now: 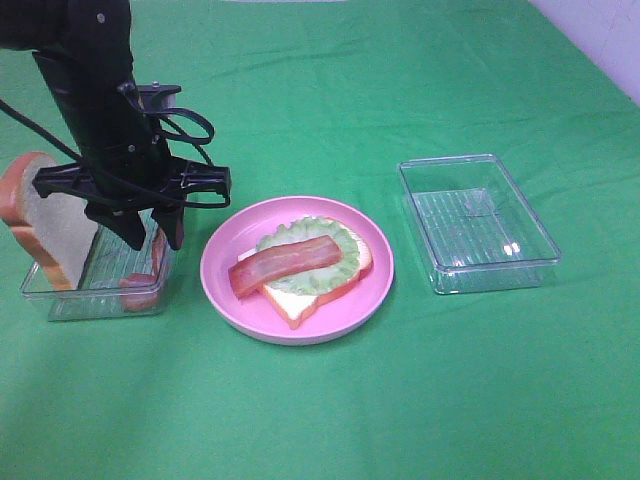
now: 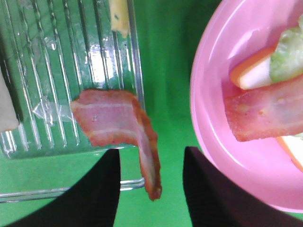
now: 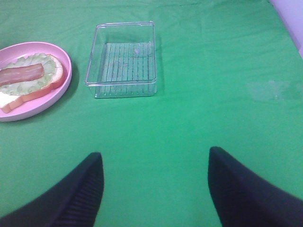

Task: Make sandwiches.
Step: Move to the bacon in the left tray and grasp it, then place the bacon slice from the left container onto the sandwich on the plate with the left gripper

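Partly hidden bacon strip [image 1: 150,278], cheese slice [image 2: 119,18] cropped

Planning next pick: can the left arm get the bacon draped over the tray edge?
Probably yes: the left claw hangs right over the bacon, its free end lying between the open jaws; nothing blocks it.

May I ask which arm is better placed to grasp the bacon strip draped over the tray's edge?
Left: its end effector, open, straddles that bacon strip; the right end effector hovers over cloth, well away.

Bright, even light; the tray [image 2: 57,71] glares; foreground seems blurred.
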{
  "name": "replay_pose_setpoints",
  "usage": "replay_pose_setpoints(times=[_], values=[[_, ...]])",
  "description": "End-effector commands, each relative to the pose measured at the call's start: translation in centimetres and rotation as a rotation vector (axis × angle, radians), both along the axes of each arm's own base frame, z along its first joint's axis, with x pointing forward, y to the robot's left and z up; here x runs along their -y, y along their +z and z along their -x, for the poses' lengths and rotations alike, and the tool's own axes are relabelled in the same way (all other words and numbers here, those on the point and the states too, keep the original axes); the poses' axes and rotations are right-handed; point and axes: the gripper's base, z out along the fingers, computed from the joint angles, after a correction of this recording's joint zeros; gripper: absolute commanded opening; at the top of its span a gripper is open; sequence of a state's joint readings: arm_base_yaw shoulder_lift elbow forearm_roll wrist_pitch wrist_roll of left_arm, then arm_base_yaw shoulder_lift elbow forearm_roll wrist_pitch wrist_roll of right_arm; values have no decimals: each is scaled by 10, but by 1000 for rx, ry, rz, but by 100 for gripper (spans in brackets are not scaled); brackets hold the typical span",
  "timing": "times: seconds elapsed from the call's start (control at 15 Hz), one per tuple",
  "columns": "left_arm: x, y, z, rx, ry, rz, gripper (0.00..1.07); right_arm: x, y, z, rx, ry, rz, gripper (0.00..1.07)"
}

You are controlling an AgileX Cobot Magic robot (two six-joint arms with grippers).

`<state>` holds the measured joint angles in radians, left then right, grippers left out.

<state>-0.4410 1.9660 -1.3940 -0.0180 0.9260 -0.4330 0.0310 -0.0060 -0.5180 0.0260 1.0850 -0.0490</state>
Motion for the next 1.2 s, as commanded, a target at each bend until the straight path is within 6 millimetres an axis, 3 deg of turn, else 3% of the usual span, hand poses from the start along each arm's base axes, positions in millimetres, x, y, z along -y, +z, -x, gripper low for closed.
replay_pose_setpoints(times=[0.07, 0.27, 0.6, 0.73, 0.93, 1.0, 1.07, 1.2], values=[[3, -1, 0, 7, 2, 3, 19, 0, 0, 1, 12, -1, 6, 60], [3, -1, -1, 12, 2, 5, 1, 0, 0, 1, 12, -1, 6, 60], [3, 3, 2, 0, -1, 6, 0, 0, 0, 1, 12, -1, 6, 60], [1, 23, 6, 22, -18, 21, 0, 0, 0, 1, 12, -1, 6, 60], [6, 83, 18, 108, -91, 164, 0, 0, 0, 1, 12, -1, 6, 60], [6, 83, 18, 108, -91, 164, 0, 0, 0, 1, 12, -1, 6, 60], [12, 104, 22, 157, -122, 263, 0, 0, 0, 1, 12, -1, 6, 60], [24, 113, 22, 188, -151, 415, 0, 0, 0, 1, 12, -1, 6, 60]])
